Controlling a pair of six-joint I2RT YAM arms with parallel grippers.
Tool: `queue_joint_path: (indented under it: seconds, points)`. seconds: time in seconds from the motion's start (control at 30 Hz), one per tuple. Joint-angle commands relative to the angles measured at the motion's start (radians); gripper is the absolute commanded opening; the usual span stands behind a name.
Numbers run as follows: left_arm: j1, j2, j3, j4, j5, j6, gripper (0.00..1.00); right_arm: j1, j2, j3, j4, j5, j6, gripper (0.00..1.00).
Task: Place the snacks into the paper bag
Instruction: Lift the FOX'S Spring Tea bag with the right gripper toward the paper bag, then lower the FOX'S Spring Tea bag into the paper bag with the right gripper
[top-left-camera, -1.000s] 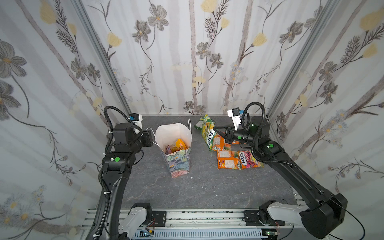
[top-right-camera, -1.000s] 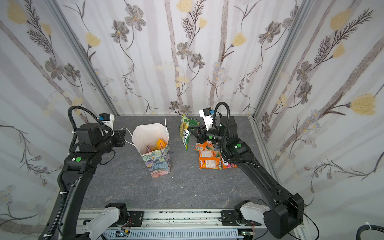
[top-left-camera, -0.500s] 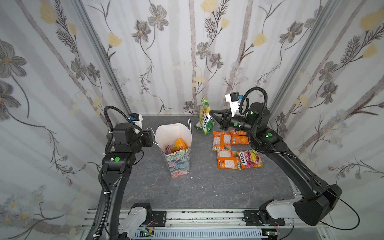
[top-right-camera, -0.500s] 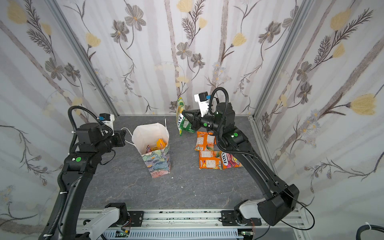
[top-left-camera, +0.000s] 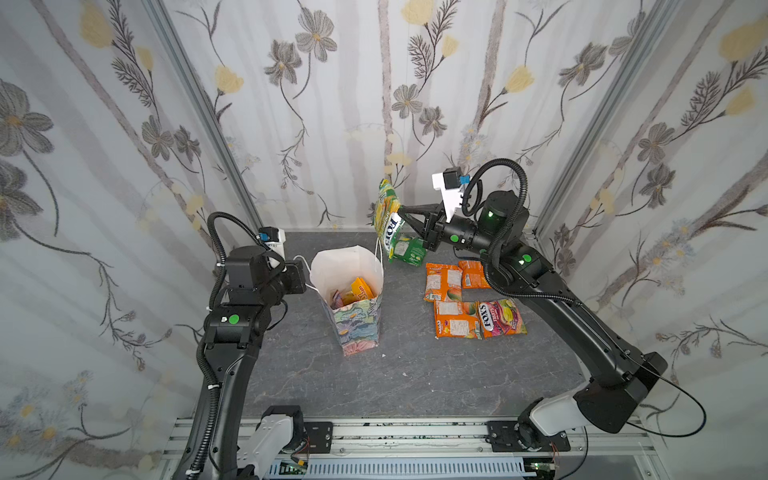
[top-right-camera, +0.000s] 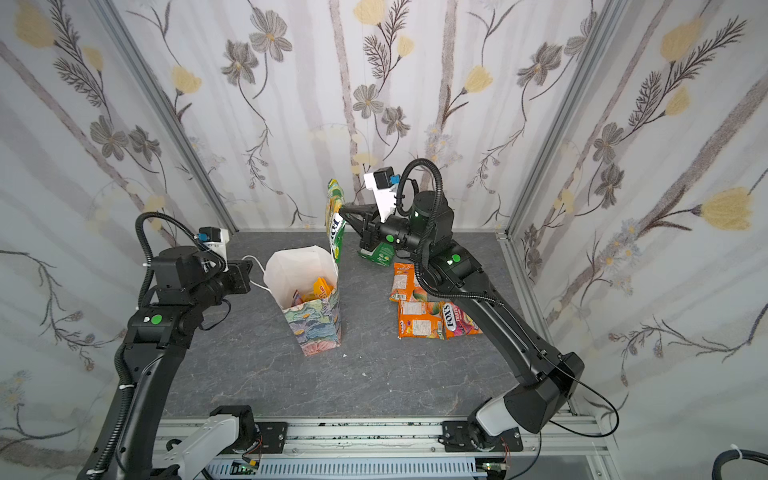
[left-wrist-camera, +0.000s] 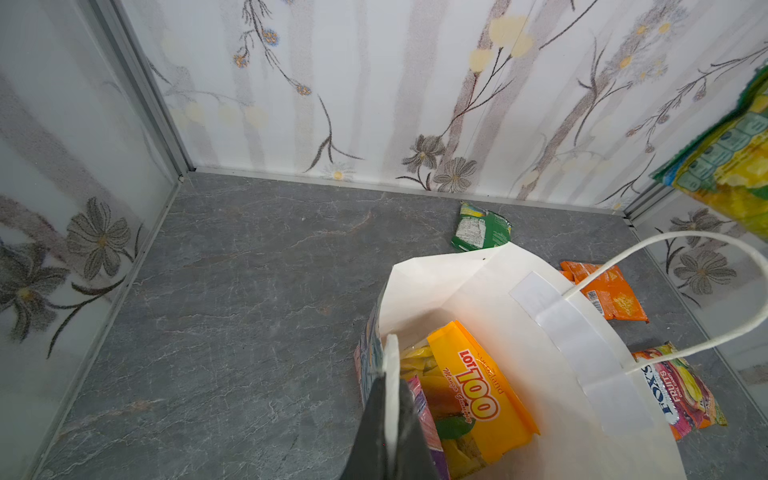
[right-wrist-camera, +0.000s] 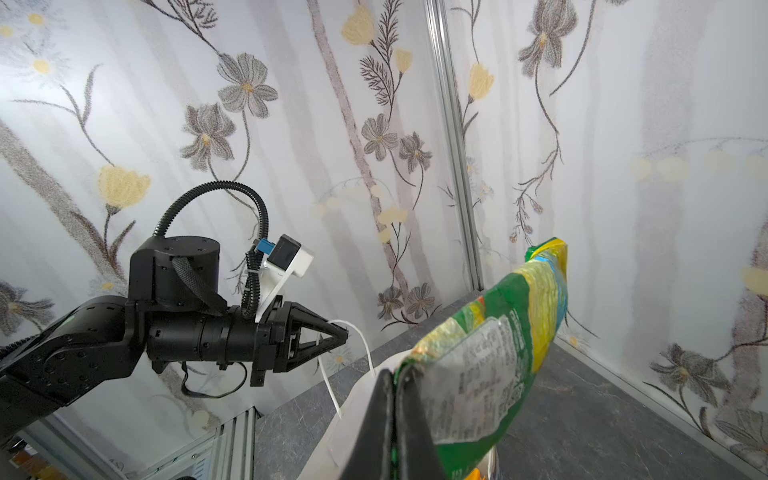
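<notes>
1. Worktop (top-left-camera: 415, 374): dark grey slab with a veined stone pattern and a matte finish. A pale speck lies near the foot of the bag.
2. Walls (top-left-camera: 332, 104): pale panels on three sides, printed with grey and yellow flowers on broad grey stems. Aluminium corner posts (top-left-camera: 195, 104) stand at the back corners.
3. Front rail (top-left-camera: 415, 432): slotted aluminium along the front edge of the worktop, carrying both arm bases.
4. Paper bag (top-left-camera: 359, 328): upright, left of centre on the worktop, mouth open. It is floral outside and white inside. A yellow-orange packet (left-wrist-camera: 478, 382) lies in it on top of others that are only partly seen.
5. Left gripper (top-left-camera: 305, 277): jaws closed on the bag's white cord handle, at rim height on the bag's left side.
6. Right gripper (top-left-camera: 400, 212): jaws clamped on a green-and-yellow packet (top-left-camera: 388, 220). The packet is held on edge in the air, above the bag's rim and just behind and to the right of it.
7. Loose snacks, all flat on the worktop to the right of the bag:
   - green packet (top-left-camera: 407, 249), nearest the back wall
   - far orange packet (top-left-camera: 473, 274)
   - middle orange packet (top-left-camera: 442, 282)
   - near orange packet (top-left-camera: 455, 320)
   - FOX'S packet (top-left-camera: 500, 318), pink and yellow, touching the near orange packet
</notes>
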Motion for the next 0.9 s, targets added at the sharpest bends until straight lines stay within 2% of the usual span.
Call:
queue_joint_path:
  seconds: [0.0, 0.43, 0.63, 0.7, 0.87]
  points:
    - [-0.001, -0.004, -0.004, 0.019, 0.007, 0.003, 0.02, 0.027, 0.02, 0.047, 0.045, 0.005, -0.04, 0.0]
    - [0.0, -0.005, -0.011, 0.026, 0.013, 0.003, 0.02, 0.107, 0.092, 0.093, -0.035, 0.054, -0.087, 0.0]
    - [0.0, -0.011, -0.01, 0.026, 0.011, 0.006, 0.02, 0.151, 0.092, 0.089, -0.092, 0.134, -0.152, 0.0]
    - [-0.001, -0.018, -0.016, 0.027, 0.003, 0.007, 0.02, 0.197, 0.093, 0.084, -0.11, 0.18, -0.173, 0.0]
    - [-0.001, -0.021, -0.017, 0.029, 0.007, 0.005, 0.02, 0.225, 0.092, 0.07, -0.117, 0.213, -0.171, 0.0]
